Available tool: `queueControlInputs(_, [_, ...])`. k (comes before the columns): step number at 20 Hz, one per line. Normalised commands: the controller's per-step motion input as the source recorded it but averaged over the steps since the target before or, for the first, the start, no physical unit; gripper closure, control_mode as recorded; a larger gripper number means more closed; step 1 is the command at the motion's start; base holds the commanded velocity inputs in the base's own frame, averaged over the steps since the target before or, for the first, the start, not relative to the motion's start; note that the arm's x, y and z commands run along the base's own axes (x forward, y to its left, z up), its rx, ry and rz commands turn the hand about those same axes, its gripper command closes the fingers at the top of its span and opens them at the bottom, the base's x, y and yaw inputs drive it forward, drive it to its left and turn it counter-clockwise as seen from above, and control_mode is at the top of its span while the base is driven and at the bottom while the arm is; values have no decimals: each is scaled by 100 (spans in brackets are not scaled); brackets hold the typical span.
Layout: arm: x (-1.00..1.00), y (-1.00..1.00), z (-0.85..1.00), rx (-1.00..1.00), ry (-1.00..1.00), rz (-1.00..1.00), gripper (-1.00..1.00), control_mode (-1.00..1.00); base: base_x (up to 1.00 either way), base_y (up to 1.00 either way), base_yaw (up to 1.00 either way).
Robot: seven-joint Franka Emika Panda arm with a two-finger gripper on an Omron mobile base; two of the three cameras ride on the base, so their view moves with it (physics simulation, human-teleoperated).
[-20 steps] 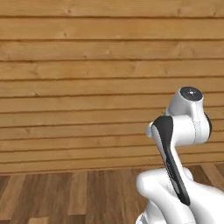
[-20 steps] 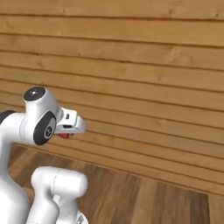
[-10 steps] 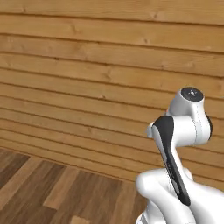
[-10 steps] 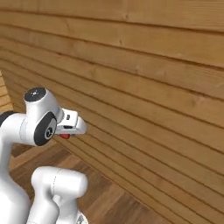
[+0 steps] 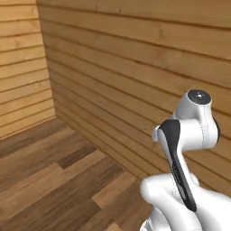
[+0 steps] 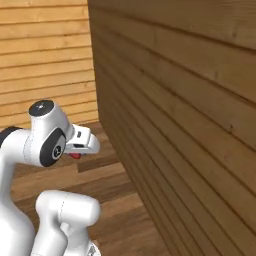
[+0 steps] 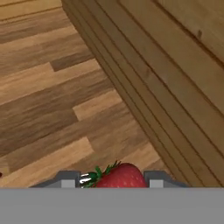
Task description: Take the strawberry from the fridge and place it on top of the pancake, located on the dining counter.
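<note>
Nearest in the hand view: strawberry (image 7: 120,176), bright red with green leaves at its left end, pinched between the two fingertips (image 7: 68,179) at the bottom edge, one tip against each side of it. Gripper (image 7: 113,180) narrow, closed on the berry, held above the floor (image 7: 52,105). Seen from the right base view as a small red spot (image 6: 75,155) tucked just under the white hand (image 6: 84,141), with the arm folded back close over the base and the hand pointing toward the wall.

In the left base view, only the bent arm (image 5: 189,135) at lower right, white shell with a dark strip down the link, round joint cap on top; fingers hidden behind it there.

Below and beyond the berry: brown wood-plank floor, boards in mixed light and dark tones, running up to a skirting at the foot of the wall.

Farther out: wall (image 7: 175,70) of horizontal wooden boards, crossing the hand view diagonally from top centre to lower right. Same boarded wall (image 6: 190,125) close along the right side of the right base view, meeting a second, lighter boarded wall (image 6: 45,60) at a corner behind the arm. Corner also visible at upper left of the left base view (image 5: 43,58), floor (image 5: 54,180) spreading out in front of it
</note>
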Motion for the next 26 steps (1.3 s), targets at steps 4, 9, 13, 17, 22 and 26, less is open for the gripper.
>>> queueControlInputs(4, [0, 0, 0, 0, 0, 0, 100, 100, 56, 0, 84])
queueControlInputs(9, [0, 0, 0, 0, 0, 0, 100, 100, 61, 0, 84])
queueControlInputs(13, [0, 0, 0, 0, 0, 0, 100, 100, 68, -1, 82])
queueControlInputs(17, [0, 0, 0, 0, 0, 0, 100, 100, 69, -27, 86])
queueControlInputs(22, [0, 0, 0, 0, 0, 0, 100, 100, 76, -27, 80])
queueControlInputs(26, [0, 0, 0, 0, 0, 0, 100, 100, 74, -31, 71])
